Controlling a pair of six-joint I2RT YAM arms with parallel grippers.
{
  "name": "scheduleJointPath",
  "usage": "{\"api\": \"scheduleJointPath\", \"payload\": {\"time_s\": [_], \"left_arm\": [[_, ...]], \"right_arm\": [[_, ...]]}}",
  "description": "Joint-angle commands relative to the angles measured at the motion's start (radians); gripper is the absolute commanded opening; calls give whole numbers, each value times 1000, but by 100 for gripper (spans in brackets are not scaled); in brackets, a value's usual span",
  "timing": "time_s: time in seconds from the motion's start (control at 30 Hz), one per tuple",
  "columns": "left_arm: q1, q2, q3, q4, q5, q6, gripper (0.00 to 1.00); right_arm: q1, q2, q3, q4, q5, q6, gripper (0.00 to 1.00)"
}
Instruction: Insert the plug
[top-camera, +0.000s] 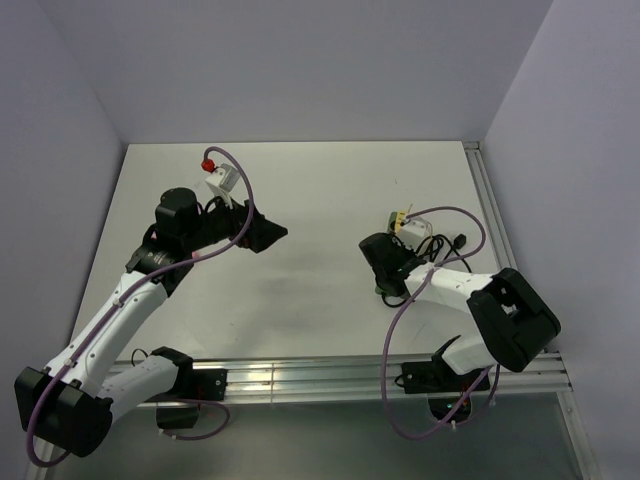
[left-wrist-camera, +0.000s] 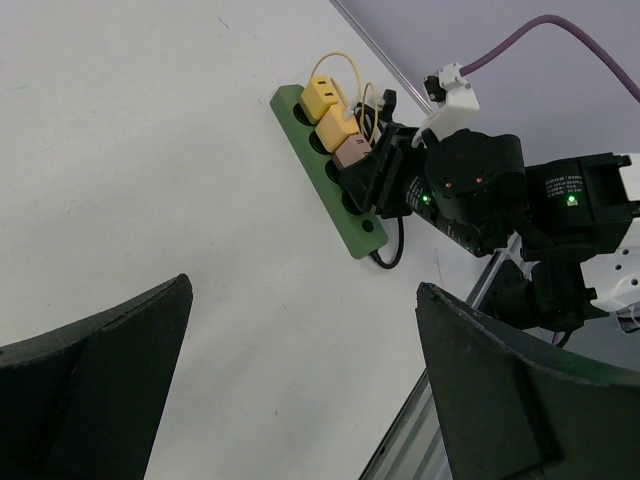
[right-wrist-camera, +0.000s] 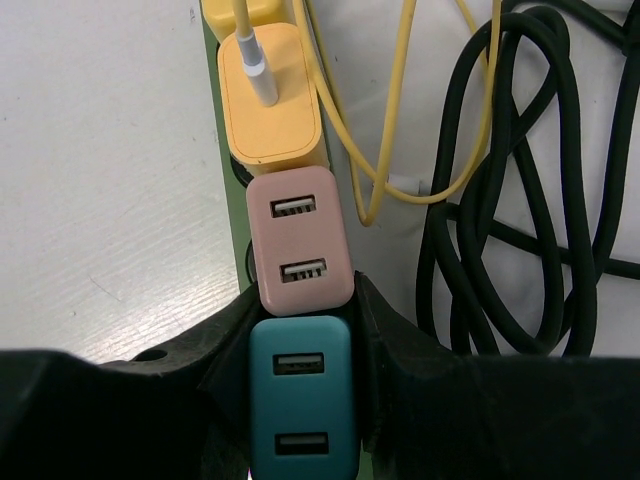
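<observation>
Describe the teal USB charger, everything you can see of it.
The teal USB charger is a rounded-corner block, apparently matte plastic, with two USB-A ports stacked on its face. It sits in line over the green power strip, its top edge against the pink charger. The right tool grips its two sides; its lower end leaves the frame. Whether it is fully seated is hidden.
</observation>
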Motion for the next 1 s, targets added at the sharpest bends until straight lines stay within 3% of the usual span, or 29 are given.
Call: {"api": "scheduleJointPath", "payload": {"time_s": [0.0, 0.13, 0.23, 0.4, 0.43, 0.5, 0.97], "left_arm": [[-1, -17, -4, 49, 27, 5, 99], [-1, -22, -6, 49, 25, 7, 99], [-1, -22, -6, 53, 25, 7, 99], [-1, -19, -4, 51, 28, 5, 99], [-1, -19, -4, 49, 28, 7, 99], [-1, -20, -4, 51, 28, 5, 99], [-1, -19, -3, 49, 31, 5, 100]], "right_arm": [[44, 95, -62, -145, -435, 217, 0], [53, 30, 30, -316, -353, 203, 0], [59, -13, 50, -337, -349, 189, 3], [61, -53, 85, -372, -356, 156, 24], [61, -56, 94, -381, -353, 149, 35], [62, -74, 116, -404, -353, 137, 46], [67, -128, 260, -576, -316, 105, 58]]}}
